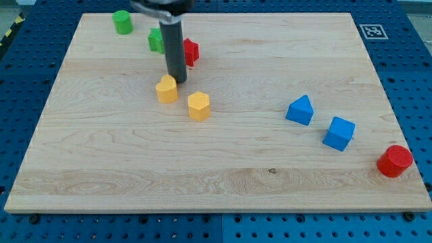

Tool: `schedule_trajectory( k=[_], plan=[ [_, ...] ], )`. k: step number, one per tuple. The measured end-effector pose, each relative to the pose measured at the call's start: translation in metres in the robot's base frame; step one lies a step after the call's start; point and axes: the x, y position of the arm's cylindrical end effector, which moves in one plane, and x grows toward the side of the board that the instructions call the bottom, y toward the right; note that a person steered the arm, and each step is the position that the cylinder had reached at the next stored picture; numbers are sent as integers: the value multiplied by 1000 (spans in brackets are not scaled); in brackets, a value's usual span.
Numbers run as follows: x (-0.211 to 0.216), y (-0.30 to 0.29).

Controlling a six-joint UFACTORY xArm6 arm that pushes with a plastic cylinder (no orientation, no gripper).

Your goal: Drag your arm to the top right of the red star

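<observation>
The dark rod's tip (181, 80) rests on the pale wood board (223, 182), touching the far right edge of a yellow block (167, 89). There is no gripper. The red star (191, 52) sits just beyond, half hidden by the rod.

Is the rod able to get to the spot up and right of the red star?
Probably yes. My tip sits just below the red star, beside a yellow block. The board right of the star looks bare, so swinging around that side seems free.
</observation>
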Motion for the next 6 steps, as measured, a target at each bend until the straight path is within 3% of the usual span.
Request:
schedule_trajectory(
  k=[1,2,3,4,5,6],
  plan=[
    [31,16],
    [22,17],
    [-8,36],
    [-25,108],
    [-81,132],
    [-127,110]
  ],
)
